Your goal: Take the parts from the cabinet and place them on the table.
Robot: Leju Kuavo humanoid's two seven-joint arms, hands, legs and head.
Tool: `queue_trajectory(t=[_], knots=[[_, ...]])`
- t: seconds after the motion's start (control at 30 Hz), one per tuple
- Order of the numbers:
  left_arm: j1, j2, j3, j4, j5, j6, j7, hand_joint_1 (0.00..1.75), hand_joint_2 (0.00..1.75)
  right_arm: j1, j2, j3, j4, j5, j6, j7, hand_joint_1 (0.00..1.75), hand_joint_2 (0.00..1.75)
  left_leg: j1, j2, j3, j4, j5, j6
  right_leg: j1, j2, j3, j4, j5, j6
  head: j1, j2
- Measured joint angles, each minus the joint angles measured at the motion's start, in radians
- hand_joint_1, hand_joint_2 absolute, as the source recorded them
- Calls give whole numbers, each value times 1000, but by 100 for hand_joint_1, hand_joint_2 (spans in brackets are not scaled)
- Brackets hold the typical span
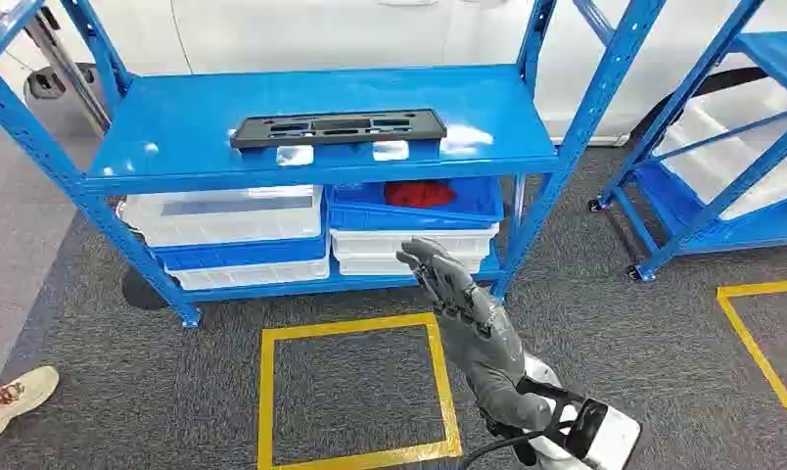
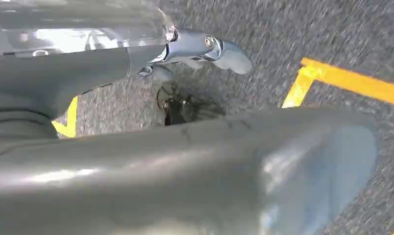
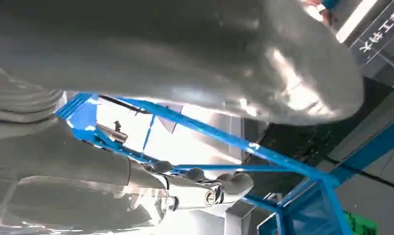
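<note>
Right hand (image 1: 455, 286) is raised nearest the camera, reaching forward toward the blue shelf rack (image 1: 321, 132), fingers extended and apart, holding nothing. Left hand (image 2: 195, 166) hangs over grey carpet (image 2: 293, 34) beside yellow floor tape (image 2: 349, 82); its thumb and fingers stand apart with nothing between them. Black flat part (image 1: 338, 128) lies on the rack's top shelf, far from the right hand and untouched. Lower shelf holds white bins (image 1: 228, 217) at left and a blue bin (image 1: 414, 208) with a red item (image 1: 419, 193) inside at right. Yellow taped square (image 1: 355, 392) marks the floor near the rack. Second blue rack (image 1: 722, 147) stands at far right. A person's shoe (image 1: 13, 397) shows at near left.
</note>
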Motion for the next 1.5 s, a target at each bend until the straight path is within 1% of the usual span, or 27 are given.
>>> queue_trajectory(t=[0.07, 0.13, 0.17, 0.23, 0.27, 0.3, 0.33, 0.4, 0.47, 0.53, 0.57, 0.6, 0.63, 0.67, 0.7, 0.77, 0.8, 0.83, 0.93, 1.0, 1.1, 1.13, 1.2, 1.3, 1.33, 1.43, 1.5], knots=[[0, 1, 0, 1, 0, 0, 0, 0, 0, 0, 0, 0, 0, -5, 0, 0, 0, 0, -5, 1, -3, 0, 0, 8, 1, 0, -78, 164, -78, 2, 0, 0], [1, 2, -1, 1, 0, 1, 2, 0, 0, 4, -2, 0, 1, -12, -3, 0, 0, 0, -13, 1, -4, 0, 0, 11, 1, 0, -120, 245, -92, -1, 0, 0], [1, 2, -2, 1, 0, 1, 3, 0, 0, 4, -4, 0, 1, -15, -3, -1, 0, 0, -17, 0, -3, 0, -1, 12, 4, 0, -108, 215, -62, -6, 0, 0], [1, 2, -5, 1, 0, 1, 3, 0, 0, 4, -6, 0, 1, -17, -5, -1, 0, 0, -23, -2, 2, 0, -1, 12, 13, 0, -37, 70, 20, -24, 0, 0], [0, 1, -6, 1, 0, 0, 3, 0, 0, 3, -6, 0, 1, -19, -7, -1, 0, 0, -24, -2, 5, 0, -2, 12, 22, 0, 12, -30, 58, -43, 0, 0], [-1, -3, -6, 1, 0, -1, 3, 0, 0, 3, -6, 1, 1, -19, -9, -1, 0, 0, -32, -1, 1, 2, -5, 7, 26, -4, 23, -58, 40, -50, 0, 0], [-1, 0, -7, 1, 0, -2, 3, 0, 0, 3, -6, 1, 0, -20, -12, -2, 0, 0, -27, -1, -1, 1, -4, 3, 27, -5, 20, -62, 47, -43, 0, 0], [-2, 0, -10, 1, 0, -5, 3, 0, 0, 6, -8, 1, 1, -20, -19, -2, 0, 0, -24, 2, 0, -4, -2, -7, 31, -1, 19, -65, 47, -47, 0, 0], [-3, 5, -15, 2, 0, -5, 3, 0, 0, 7, -8, 2, 0, -20, -20, -1, 0, 0, -25, 2, 2, 5, -12, -16, 16, -4, 35, -89, 57, -51, 0, 0], [-4, 4, -18, 2, 0, -5, 3, 0, 0, 7, -8, 2, 0, -20, -20, -2, 0, 0, -22, 2, -46, 109, -74, -27, 13, -5, 40, -92, 55, -59, 0, 0], [-4, 4, -19, 2, 0, -6, 3, 0, 0, 8, -9, 2, 1, -20, -20, -2, 0, 0, -17, 2, -90, 196, -112, -32, 13, -6, 41, -92, 54, -60, 0, 0], [-3, 4, -19, 2, 0, -6, 5, 0, 0, 8, -9, 2, 1, -20, -20, -1, 0, 0, -12, 2, -128, 269, -136, -38, 13, -6, 40, -92, 52, -61, 0, 0], [-1, 4, -20, 2, 0, -6, 6, 0, 0, 8, -9, 2, 1, -20, -20, -1, 0, 0, -8, 2, -148, 300, -131, -43, 13, -5, 42, -92, 51, -60, 0, 0], [-1, 5, -22, 2, 0, -6, 7, 0, 0, 9, -10, 2, 2, -20, -20, -1, 0, 0, -5, 2, -143, 283, -110, -46, 11, -4, 45, -91, 49, -57, 0, 0], [-1, 5, -23, 2, 0, -4, 8, 0, 0, 9, -10, 2, 3, -21, -21, -1, 0, 0, -1, 2, -114, 218, -64, -49, 9, -2, 50, -90, 45, -54, 0, 0], [-2, 6, -23, 2, 0, -4, 8, 0, 0, 9, -12, 1, 3, -22, -21, -2, 0, 0, 4, 4, -30, 41, 27, -52, 5, -2, 61, -84, 34, -43, 0, 0], [-2, 6, -24, 2, 0, -4, 8, 0, 0, 9, -13, 1, 3, -23, -23, -2, 0, 0, -1, 3, -10, 6, 8, -50, 11, -1, 60, -79, 27, -33, 0, 0], [-5, 6, -24, 2, 0, -5, 8, 0, 0, 9, -14, 1, 3, -22, -25, -1, 0, 0, -3, 0, -9, -2, 8, -32, 11, -1, 57, -75, 25, -28, 0, 0], [-3, 6, -29, 2, 0, -4, 10, 0, 0, 13, -16, 1, 3, -23, -39, -2, 0, 0, -7, 0, -11, -2, 6, -14, 9, -1, 61, -83, 25, -12, 0, 0], [-5, 5, -34, 2, 0, -3, 11, 0, 0, 15, -18, 0, -2, -23, -40, -3, 0, 0, -1, 1, 2, -12, 6, -1, 6, -1, 53, -47, 1, -1, 0, 0], [-12, 6, -43, 2, 0, -3, 14, 0, 0, 26, -22, 0, -3, -22, -41, -3, 0, 0, -5, 2, 6, -12, -1, 11, 5, -1, -77, 182, -91, 4, 0, 0], [-11, 6, -44, 2, 0, -3, 15, 0, 0, 31, -23, 0, -3, -19, -40, -3, 0, 0, -7, 1, 8, -12, -4, 13, 6, -1, -111, 231, -96, 4, 0, 0], [-10, 6, -47, 2, 0, -3, 17, 0, 0, 33, -25, 0, -3, -19, -39, -3, 0, 0, -9, -1, 19, -12, -11, 12, 6, -1, -113, 192, -36, -2, 0, 0], [-11, 5, -48, 2, 0, -4, 17, 0, 0, 32, -25, 0, -3, -19, -39, -3, 0, 0, -13, -4, 42, -13, -27, 7, 18, -1, -14, -53, 98, -30, 0, 0], [-13, 0, -48, 2, 0, -4, 17, 0, 0, 32, -25, 0, -3, -19, -39, -3, 0, 0, -18, -3, 42, -12, -31, 0, 23, -2, -2, -63, 80, -35, 0, 0], [-15, 1, -48, 2, 0, -4, 17, 0, 0, 32, -26, -1, -6, -20, -38, -3, 0, 0, -11, -1, 47, -22, -37, -18, 28, 2, -2, -74, 74, -42, 0, 0], [-19, 5, -48, 2, 0, -3, 17, 0, 0, 32, -27, -2, -8, -21, -38, -3, 0, 0, -12, 1, 54, -13, -47, -27, 16, 0, 20, -97, 79, -48, 0, 0]])
